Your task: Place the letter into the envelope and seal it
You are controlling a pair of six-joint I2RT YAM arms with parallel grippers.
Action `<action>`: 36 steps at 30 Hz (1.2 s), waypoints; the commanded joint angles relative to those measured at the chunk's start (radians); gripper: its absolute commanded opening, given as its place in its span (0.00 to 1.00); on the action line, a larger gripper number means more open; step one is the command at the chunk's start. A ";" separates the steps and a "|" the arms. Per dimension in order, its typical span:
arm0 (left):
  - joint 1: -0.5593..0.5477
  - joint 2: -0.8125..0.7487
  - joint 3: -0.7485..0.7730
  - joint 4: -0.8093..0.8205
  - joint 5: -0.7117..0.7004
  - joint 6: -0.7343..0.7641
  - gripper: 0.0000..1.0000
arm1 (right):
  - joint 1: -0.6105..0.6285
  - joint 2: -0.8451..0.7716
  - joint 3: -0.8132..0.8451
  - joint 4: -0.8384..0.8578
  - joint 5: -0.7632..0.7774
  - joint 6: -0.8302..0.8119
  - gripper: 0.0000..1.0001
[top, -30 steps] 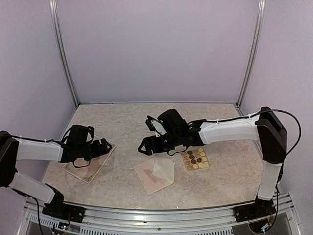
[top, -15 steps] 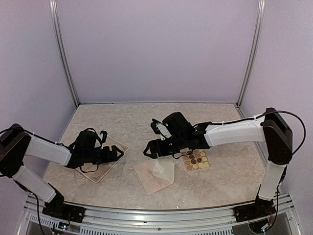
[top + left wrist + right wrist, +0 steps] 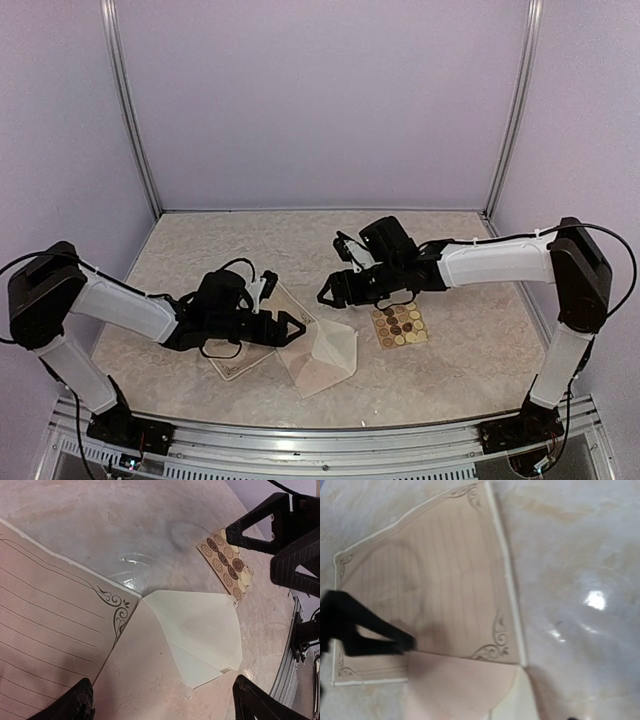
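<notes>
Slid rightward, letter (image 3: 50,630) now meets envelope (image 3: 200,630) edge; left hand (image 3: 164,702) apart, right hand (image 3: 332,270) seemingly apart.

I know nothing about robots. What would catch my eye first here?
Two black open grippers, the left gripper and right gripper, face each other mid-table by an open cream envelope. A lined letter lies beside it on the left, a sticker card on the right.

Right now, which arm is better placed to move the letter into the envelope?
Left. The left gripper, open, sits over the letter where it meets the envelope; the right gripper hovers farther back, near the sticker card.
</notes>
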State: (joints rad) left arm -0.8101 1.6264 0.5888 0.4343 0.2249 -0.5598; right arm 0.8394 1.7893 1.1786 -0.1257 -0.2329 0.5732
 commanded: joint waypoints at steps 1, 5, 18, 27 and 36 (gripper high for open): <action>0.003 -0.141 0.027 -0.091 -0.093 0.020 0.92 | -0.041 0.000 0.021 -0.034 -0.078 -0.059 0.69; 0.068 -0.245 0.010 -0.239 -0.142 -0.042 0.93 | -0.047 0.073 0.108 -0.086 -0.114 -0.125 0.66; 0.249 -0.306 -0.125 -0.276 -0.020 -0.091 0.93 | -0.048 0.377 0.417 -0.124 -0.260 -0.174 0.60; 0.257 -0.250 -0.163 -0.241 -0.010 -0.088 0.93 | -0.052 0.488 0.482 -0.142 -0.295 -0.105 0.55; 0.259 -0.225 -0.182 -0.235 -0.021 -0.082 0.93 | -0.070 0.531 0.492 -0.114 -0.326 -0.085 0.55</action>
State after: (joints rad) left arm -0.5613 1.3846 0.4297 0.1936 0.2043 -0.6464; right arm 0.7822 2.2856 1.6398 -0.2420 -0.5343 0.4713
